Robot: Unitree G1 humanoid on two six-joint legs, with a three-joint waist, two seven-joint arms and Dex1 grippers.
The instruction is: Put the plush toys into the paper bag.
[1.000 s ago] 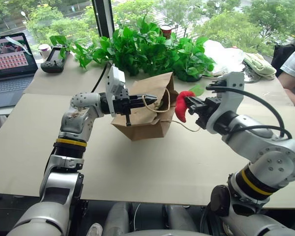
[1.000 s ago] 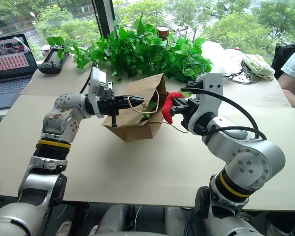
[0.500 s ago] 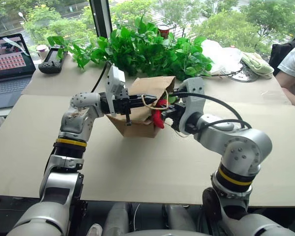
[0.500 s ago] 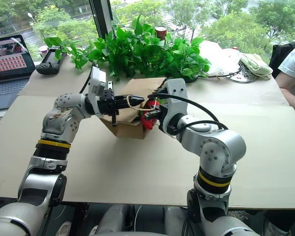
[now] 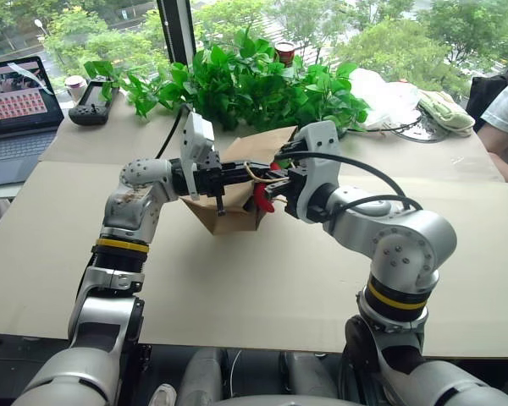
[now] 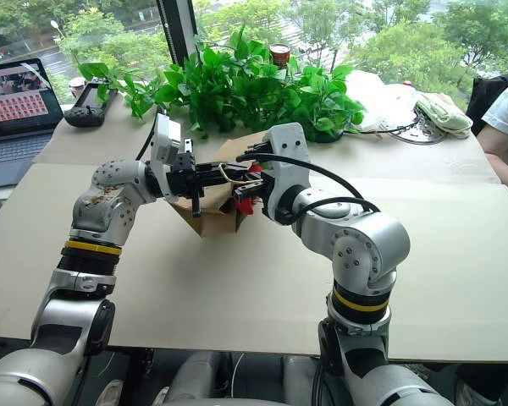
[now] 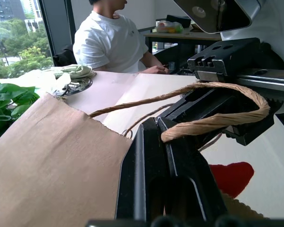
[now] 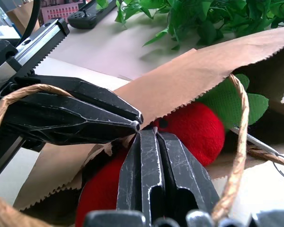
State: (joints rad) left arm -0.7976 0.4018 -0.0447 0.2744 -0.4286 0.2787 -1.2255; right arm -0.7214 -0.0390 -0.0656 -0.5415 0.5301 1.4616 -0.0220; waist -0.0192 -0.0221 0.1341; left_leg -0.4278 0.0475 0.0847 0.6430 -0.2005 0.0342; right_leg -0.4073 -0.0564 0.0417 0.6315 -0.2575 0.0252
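Right wrist view: red chili toy (image 8: pixel 199 130) against right gripper (image 8: pixel 149 135).

a wide tabletop covered in pale beige sheeting (image 5: pixel 237 288) is seen under bright daylight. along its far edge, leafy green potted plants (image 5: pixel 254 80) are lined up before a large window with a dark vertical frame post (image 5: pixel 176 30); green treetops are seen outside. at the far left, an open laptop with a lit screen (image 5: pixel 15 93) and a black handheld controller (image 5: pixel 93 101) are set near each other. a white plastic bag (image 5: pixel 385 97) is lying at the far right, beside a seated person in a white t-shirt (image 7: pixel 111 42).
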